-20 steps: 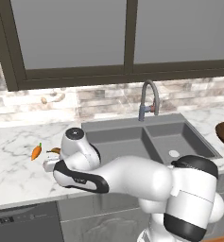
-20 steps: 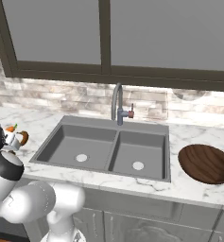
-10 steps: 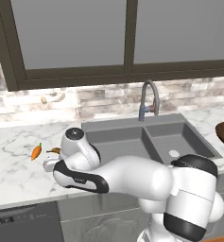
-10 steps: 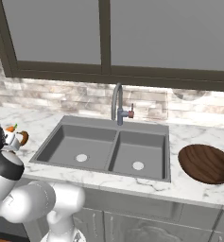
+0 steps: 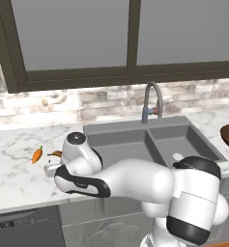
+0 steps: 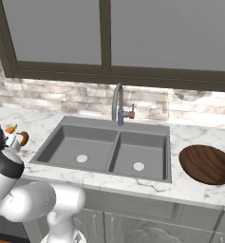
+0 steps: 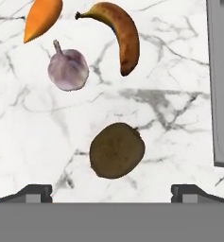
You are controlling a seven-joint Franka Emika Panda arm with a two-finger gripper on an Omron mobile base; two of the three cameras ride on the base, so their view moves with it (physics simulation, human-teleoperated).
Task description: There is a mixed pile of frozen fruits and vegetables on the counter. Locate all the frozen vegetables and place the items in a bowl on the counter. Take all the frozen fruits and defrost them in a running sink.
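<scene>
In the hand view the pile lies on the white marble counter (image 7: 33, 137). The brown kiwi (image 7: 116, 150) is nearest, just ahead of my gripper (image 7: 112, 193). The gripper is open, its fingertips (image 7: 34, 192) wide apart with nothing between them. Beyond the kiwi lie the pinkish-white bulb (image 7: 68, 70), the orange carrot (image 7: 42, 16) and the brownish-yellow banana (image 7: 118, 33). In the left base view my hand hangs over the counter beside the carrot (image 5: 37, 154) and banana (image 5: 55, 154). The reddish-brown bowl (image 6: 206, 163) sits on the counter right of the sink (image 6: 104, 149).
The dark grey double sink (image 5: 135, 140) has an arched grey tap (image 5: 153, 101) behind it, and its rim (image 7: 222, 85) runs along the right of the hand view. A stone backsplash and dark-framed windows rise behind the counter. My white arm reaches left across the sink's front.
</scene>
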